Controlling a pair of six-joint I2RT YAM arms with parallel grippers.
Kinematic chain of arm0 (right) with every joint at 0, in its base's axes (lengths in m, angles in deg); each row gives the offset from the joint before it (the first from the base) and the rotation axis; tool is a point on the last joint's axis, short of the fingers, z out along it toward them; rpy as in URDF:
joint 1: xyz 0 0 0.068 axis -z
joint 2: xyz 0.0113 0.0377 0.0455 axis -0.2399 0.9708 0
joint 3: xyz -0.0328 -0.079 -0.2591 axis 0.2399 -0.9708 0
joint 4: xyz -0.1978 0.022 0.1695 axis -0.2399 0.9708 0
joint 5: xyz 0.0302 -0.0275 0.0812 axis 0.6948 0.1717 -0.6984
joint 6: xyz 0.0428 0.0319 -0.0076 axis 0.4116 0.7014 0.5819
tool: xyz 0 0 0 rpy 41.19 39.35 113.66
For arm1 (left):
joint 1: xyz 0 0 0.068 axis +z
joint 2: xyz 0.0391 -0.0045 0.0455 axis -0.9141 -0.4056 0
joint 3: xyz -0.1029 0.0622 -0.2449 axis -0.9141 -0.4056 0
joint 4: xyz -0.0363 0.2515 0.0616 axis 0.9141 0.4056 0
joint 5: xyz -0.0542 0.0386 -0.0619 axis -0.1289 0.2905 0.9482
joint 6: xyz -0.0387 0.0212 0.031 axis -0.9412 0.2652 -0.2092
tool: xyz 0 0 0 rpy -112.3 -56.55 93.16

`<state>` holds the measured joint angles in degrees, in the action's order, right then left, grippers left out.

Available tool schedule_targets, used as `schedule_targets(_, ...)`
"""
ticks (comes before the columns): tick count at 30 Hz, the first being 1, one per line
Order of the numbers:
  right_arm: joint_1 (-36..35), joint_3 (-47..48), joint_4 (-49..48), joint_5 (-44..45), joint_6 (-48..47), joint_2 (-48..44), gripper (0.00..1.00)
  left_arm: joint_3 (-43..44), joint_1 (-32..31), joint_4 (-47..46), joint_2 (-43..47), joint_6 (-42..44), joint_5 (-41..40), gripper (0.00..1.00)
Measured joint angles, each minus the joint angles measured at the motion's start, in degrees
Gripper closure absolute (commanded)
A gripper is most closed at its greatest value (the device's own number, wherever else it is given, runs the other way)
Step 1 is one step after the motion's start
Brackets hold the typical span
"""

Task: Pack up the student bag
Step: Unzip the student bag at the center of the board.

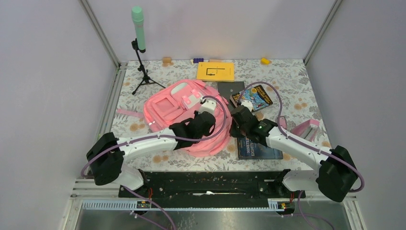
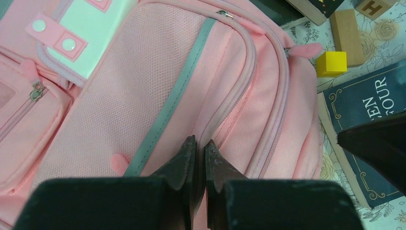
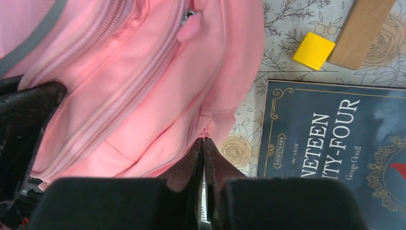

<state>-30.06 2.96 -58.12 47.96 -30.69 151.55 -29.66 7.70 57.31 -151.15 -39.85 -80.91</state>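
Student bag [image 1: 167, 109], left gripper [image 2: 200, 143] and right gripper [image 3: 203, 141] closed against it.

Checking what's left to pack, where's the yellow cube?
In the right wrist view, the yellow cube lies between the student bag and a wooden block, just beyond the dark blue book's top edge.

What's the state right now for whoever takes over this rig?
Left gripper: shut, tips against the student bag front fabric; whether it pinches cloth is unclear.
Right gripper: shut at the bag's edge, same doubt.
Bag lies flat mid-table; the zips in view look closed.
Done: nothing visibly packed.
To do: open the bag; dark blue book, colourful book, yellow booklet and pink pencil case all lie outside it.
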Motion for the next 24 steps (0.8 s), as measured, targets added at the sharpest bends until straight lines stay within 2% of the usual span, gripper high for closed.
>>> schedule_targets(3,0.0,-1.3,-0.3,0.5,-1.6,-1.8,0.59,-1.1,0.2,-1.5,0.6,1.9,0.7,1.00)
schedule_targets(8,0.0,-2.1,-1.4,1.7,-11.5,-9.0,0.41,-6.6,0.3,-0.9,6.9,5.5,3.7,1.00)
schedule_targets(13,0.5,-3.6,-6.5,-2.0,-25.0,-15.5,0.34,-10.3,1.0,2.5,13.9,7.1,7.5,1.00)
schedule_targets(20,0.3,-11.7,-13.6,-22.8,-42.4,-20.3,0.31,-10.6,2.2,9.7,18.9,7.8,13.2,1.00)
schedule_targets(24,-1.0,-14.1,-17.5,-28.5,-49.4,-20.3,0.29,-10.6,2.8,12.1,19.7,8.0,15.9,1.00)
